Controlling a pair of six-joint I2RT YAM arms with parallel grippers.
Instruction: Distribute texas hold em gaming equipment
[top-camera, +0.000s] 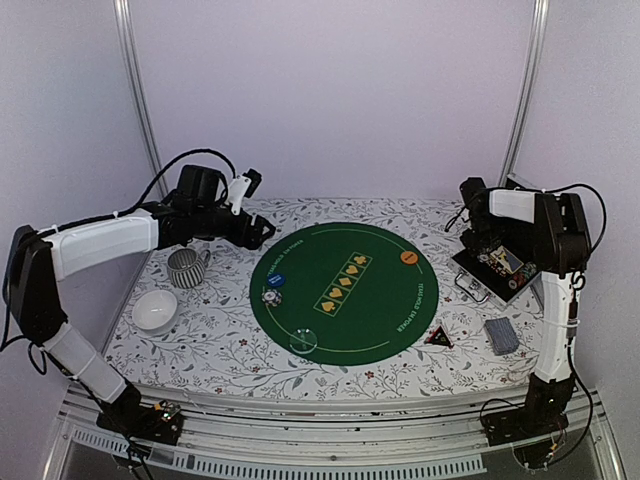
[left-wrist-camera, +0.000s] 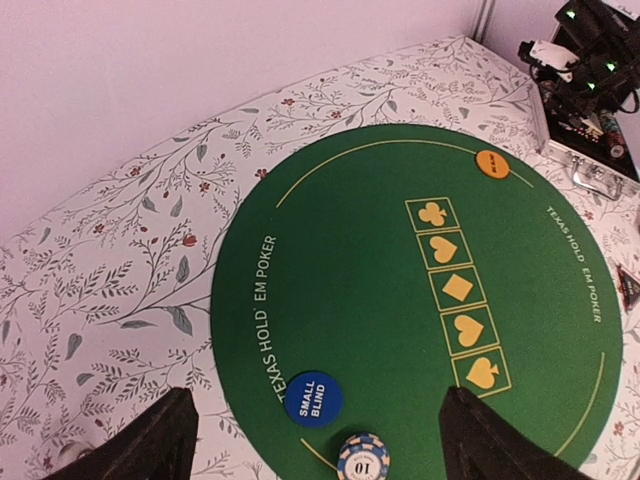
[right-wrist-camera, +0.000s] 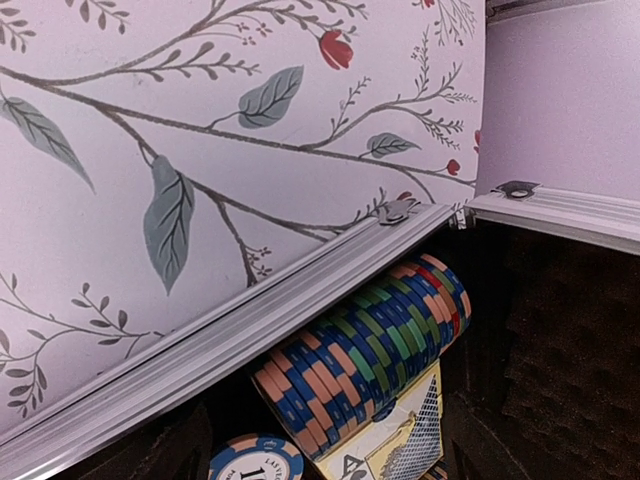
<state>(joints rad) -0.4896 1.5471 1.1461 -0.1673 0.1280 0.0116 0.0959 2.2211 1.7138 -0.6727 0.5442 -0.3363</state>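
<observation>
A table (top-camera: 300, 375) covered in a white cloth printed with grey leaves and small red flowers fills the booth. Plain pale lilac walls (top-camera: 330, 100) enclose it, joined by metal posts at the far-left (top-camera: 140, 100) and far-right (top-camera: 527, 90) corners. An aluminium rail (top-camera: 330, 445) runs along the near edge. The light is soft and even.

We see a robotics lab's test booth here, not a home or a card room. Plain pale wall panels (top-camera: 330, 100) close in the table (top-camera: 200, 350) on three sides, joined by bare aluminium posts (top-camera: 138, 90). The left arm (top-camera: 100, 245) and right arm (top-camera: 555, 330) are bolted to a metal rail (top-camera: 330, 415) at the near edge, with black cables (top-camera: 190, 153) looping off them. The floral cover, green poker mat (top-camera: 345, 300) and poker chips (right-wrist-camera: 370, 340) look to us like staged props.
</observation>
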